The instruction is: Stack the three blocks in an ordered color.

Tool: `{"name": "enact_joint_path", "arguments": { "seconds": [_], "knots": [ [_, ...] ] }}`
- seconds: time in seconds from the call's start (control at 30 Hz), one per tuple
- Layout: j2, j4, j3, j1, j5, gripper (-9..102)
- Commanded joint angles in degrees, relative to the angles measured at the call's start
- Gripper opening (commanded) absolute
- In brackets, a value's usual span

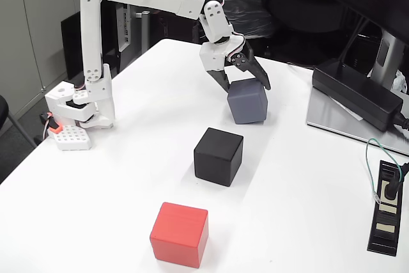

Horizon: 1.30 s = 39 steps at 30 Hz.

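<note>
The blue-grey cube (248,103) rests on the white table (307,190) at the back, right of centre in the fixed view. My gripper (244,85) hangs over it, its dark fingers (223,81) spread wide, one at each side of the cube's top edge. Whether they press on the cube I cannot tell. In the middle of the table, in front of that cube, sits the black cube (218,156). The red cube (179,234) stands near the front edge, left of centre. All three cubes stand apart, none on another.
The arm's white base (80,110) is clamped at the table's left edge. A long black power brick (354,94) lies on a grey slab at the back right. A black power strip (388,215) with a green cable lies by the right edge.
</note>
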Motion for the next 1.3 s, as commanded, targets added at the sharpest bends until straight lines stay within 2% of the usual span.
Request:
{"name": "enact_joint_path", "arguments": {
  "seconds": [0.0, 0.2, 0.47, 0.67, 1.17, 1.27],
  "knots": [
    [-0.1, 0.2, 0.2, 0.1, 0.2, -1],
    [-0.1, 1.1, -3.1, 1.1, -0.2, -1],
    [0.0, 2.7, -8.7, 8.1, -0.5, -1],
    [0.1, 12.0, -16.8, 9.3, -0.5, -1],
    [0.1, 40.3, -49.1, 9.6, -0.6, -1],
    [1.0, 42.0, -54.1, 11.1, -0.7, -1]
  ]
}}
